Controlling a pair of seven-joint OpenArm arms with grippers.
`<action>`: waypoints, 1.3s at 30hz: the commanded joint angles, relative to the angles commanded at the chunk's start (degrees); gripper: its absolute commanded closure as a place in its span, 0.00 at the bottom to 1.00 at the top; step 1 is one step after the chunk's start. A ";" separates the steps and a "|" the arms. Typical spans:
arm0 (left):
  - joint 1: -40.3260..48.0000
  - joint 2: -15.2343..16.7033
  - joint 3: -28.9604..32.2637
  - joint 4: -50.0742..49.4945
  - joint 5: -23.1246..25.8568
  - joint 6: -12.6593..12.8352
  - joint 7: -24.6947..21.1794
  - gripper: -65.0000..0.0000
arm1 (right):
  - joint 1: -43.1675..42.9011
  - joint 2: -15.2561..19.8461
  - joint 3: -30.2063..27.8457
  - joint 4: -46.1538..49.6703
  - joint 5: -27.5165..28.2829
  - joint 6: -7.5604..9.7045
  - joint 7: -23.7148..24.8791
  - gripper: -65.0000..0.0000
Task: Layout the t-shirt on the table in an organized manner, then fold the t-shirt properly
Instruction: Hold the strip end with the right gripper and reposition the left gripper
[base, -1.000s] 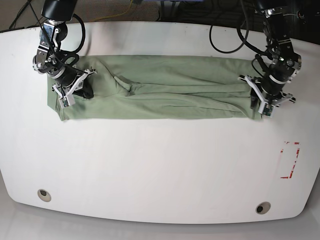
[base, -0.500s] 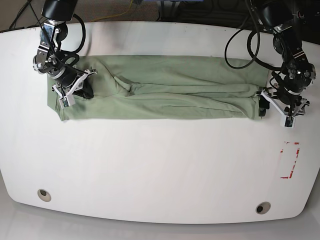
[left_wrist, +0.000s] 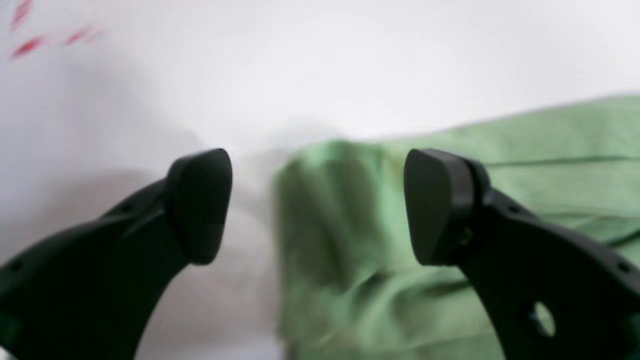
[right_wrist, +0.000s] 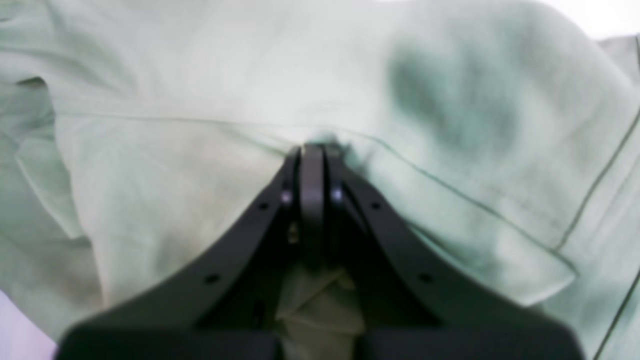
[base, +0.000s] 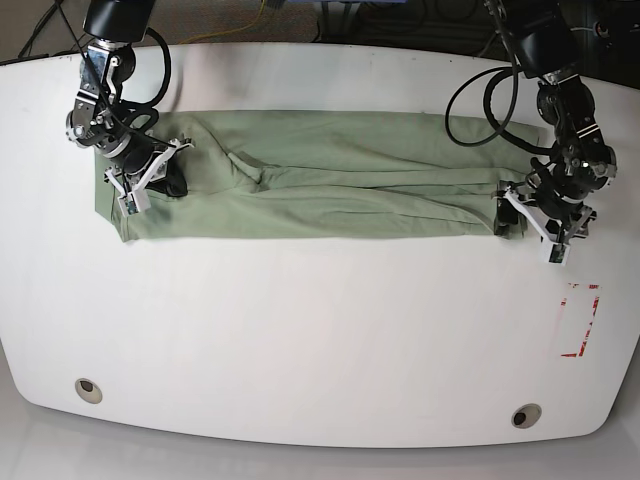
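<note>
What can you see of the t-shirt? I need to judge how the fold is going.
The t-shirt is pale sage-green, soft, creased cloth, lying on the white table as a long horizontal band with a pucker left of centre. The right gripper is shut on its one end; the left gripper is open, straddling the other end's edge.

The left gripper (left_wrist: 317, 207) has its jaws spread wide, while the right gripper (right_wrist: 312, 165) is pressed closed.

White table (base: 320, 330), t-shirt (base: 330, 190) flat
</note>
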 joint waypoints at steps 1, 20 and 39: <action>-0.26 0.00 0.53 -0.44 0.00 0.00 0.00 0.21 | 0.00 0.00 0.00 0.00 0.00 0.00 0.00 1.00; -0.79 0.00 1.85 -2.29 0.18 0.26 0.00 0.21 | 0.09 0.00 0.26 0.00 0.09 0.00 0.00 1.00; -0.70 0.00 1.76 -2.29 2.99 0.09 0.00 0.24 | 0.70 0.00 0.35 0.00 0.09 0.00 0.00 1.00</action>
